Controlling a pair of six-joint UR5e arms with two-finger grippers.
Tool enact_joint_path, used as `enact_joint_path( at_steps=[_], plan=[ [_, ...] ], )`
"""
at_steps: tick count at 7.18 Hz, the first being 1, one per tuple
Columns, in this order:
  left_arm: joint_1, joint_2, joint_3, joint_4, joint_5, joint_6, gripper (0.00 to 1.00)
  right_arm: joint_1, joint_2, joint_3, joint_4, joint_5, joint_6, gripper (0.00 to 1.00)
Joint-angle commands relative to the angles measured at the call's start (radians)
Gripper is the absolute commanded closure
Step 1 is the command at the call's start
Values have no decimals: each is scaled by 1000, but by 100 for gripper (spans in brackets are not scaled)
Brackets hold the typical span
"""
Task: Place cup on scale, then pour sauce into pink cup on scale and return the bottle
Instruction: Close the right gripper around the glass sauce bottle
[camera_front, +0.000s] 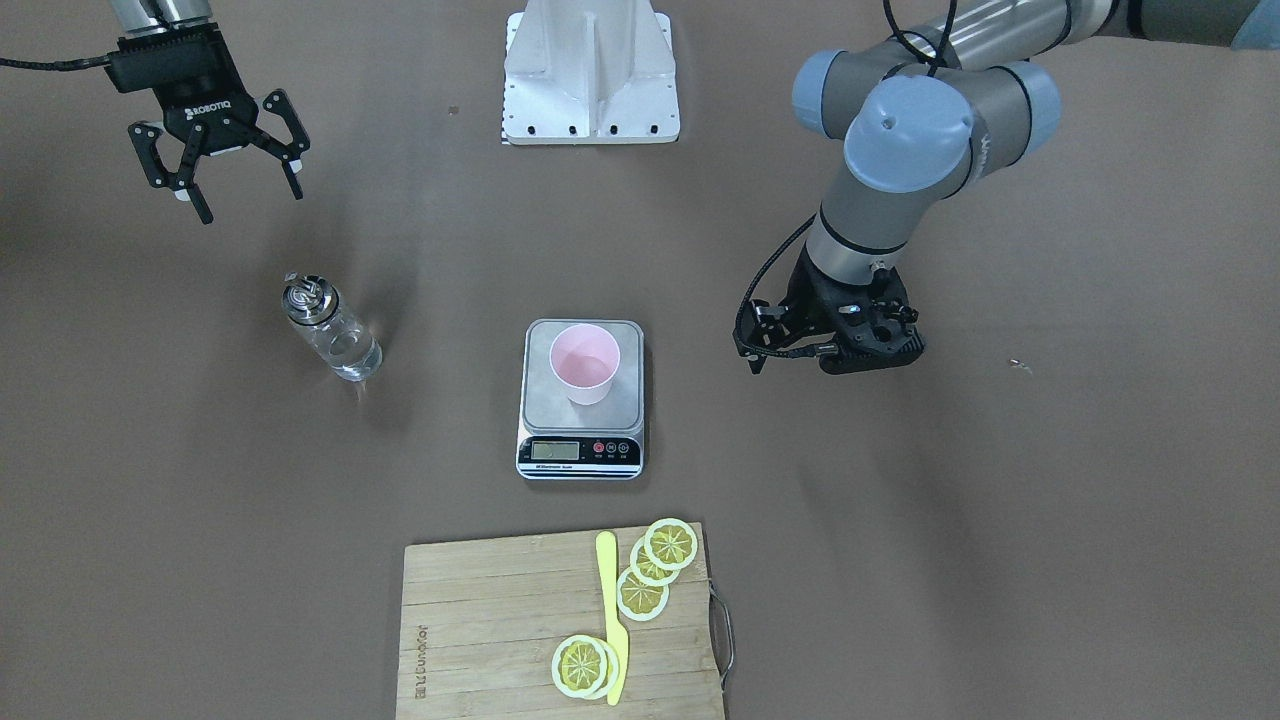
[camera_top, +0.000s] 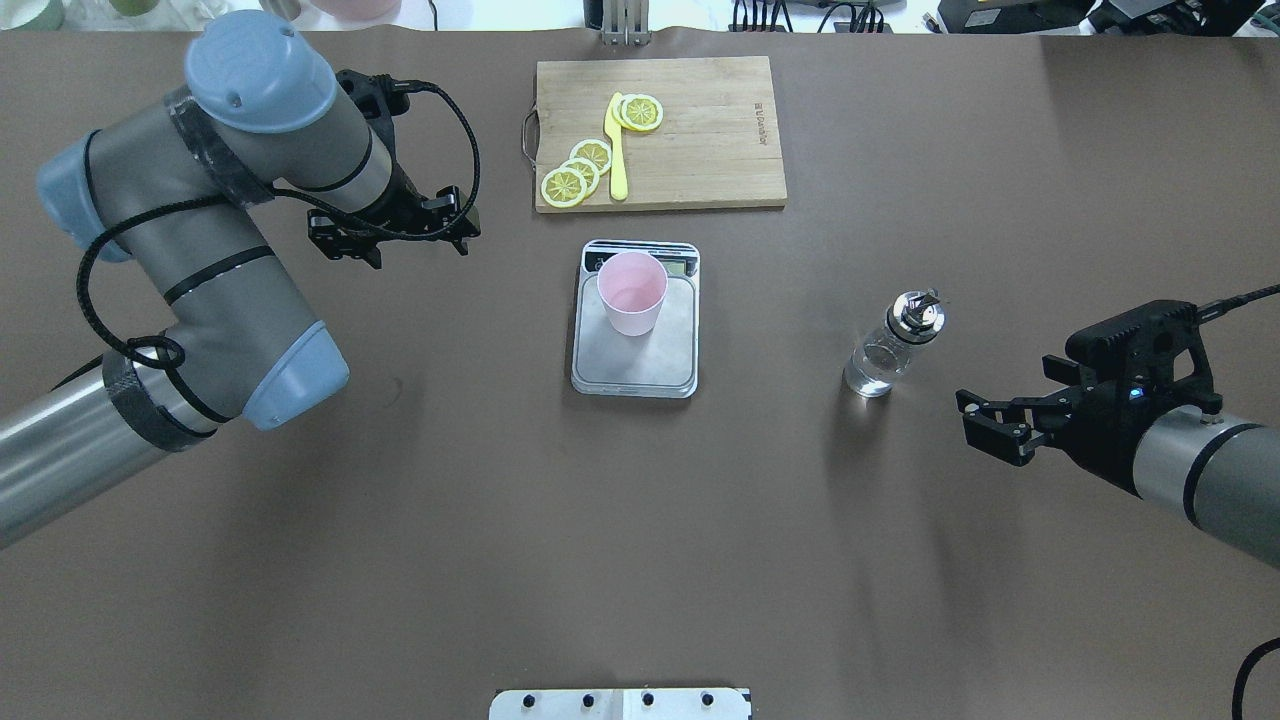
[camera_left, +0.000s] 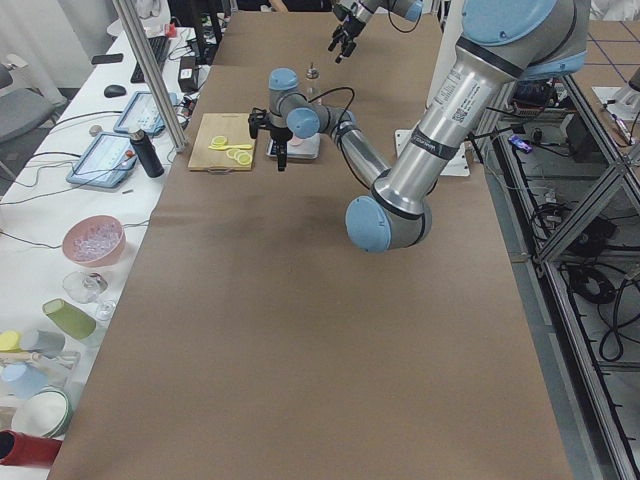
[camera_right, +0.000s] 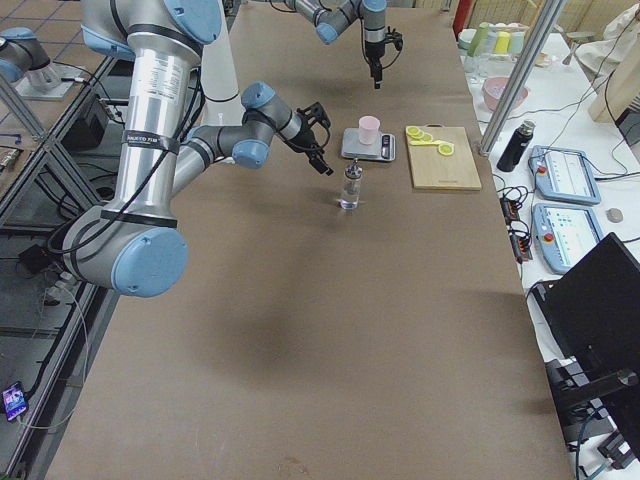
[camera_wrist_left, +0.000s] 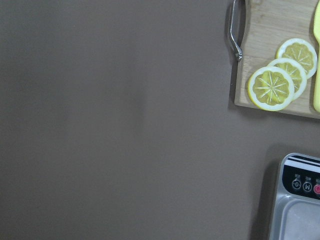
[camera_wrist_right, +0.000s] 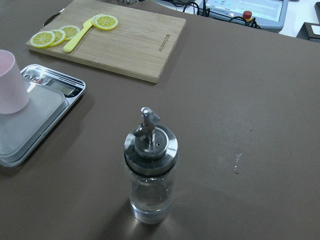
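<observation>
Pink cup (camera_front: 585, 362) sits on the scale (camera_front: 545, 408) mid-frame, placement done; bottle (camera_front: 332, 328) stands frame-left of it (cup looks dry), right gripper (camera_front: 250, 200) and left gripper (camera_top: 410, 240) both spread empty, so pour and return likely remain.

I looked along a long table under a matte brown cover (camera_left: 300, 330), evenly lit from above, with only soft shadows on it. Seen from the table's left end, a white bench (camera_left: 45, 205) ran down the left side, cluttered with blue-edged tablets (camera_left: 102, 158), a black flask (camera_left: 147, 153) and a pink bowl (camera_left: 93, 240). A silver aluminium post (camera_left: 150, 70) rose at the table's edge. On the right, grey floor (camera_left: 600, 430) lay beneath metal framing (camera_left: 590, 205) and loose black cables (camera_left: 612, 335).
</observation>
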Motion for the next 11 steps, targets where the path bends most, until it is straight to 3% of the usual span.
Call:
enact_joint_path(
  at_steps=[1,3,8,11],
  plan=[
    [0,1,2,0,1,2,1,-43,0,-80,104,-69,-2,4],
    [0,2,5,0,21,3,1,-62,30,-210,285,-128,-11,5],
    [1,7,16,-2,21,3,1,-91,156,-320,314,-200,-77,4],
    [1,7,22,-2,20,3,1,-89,229,-465,475,-247,-163,6]
  ],
)
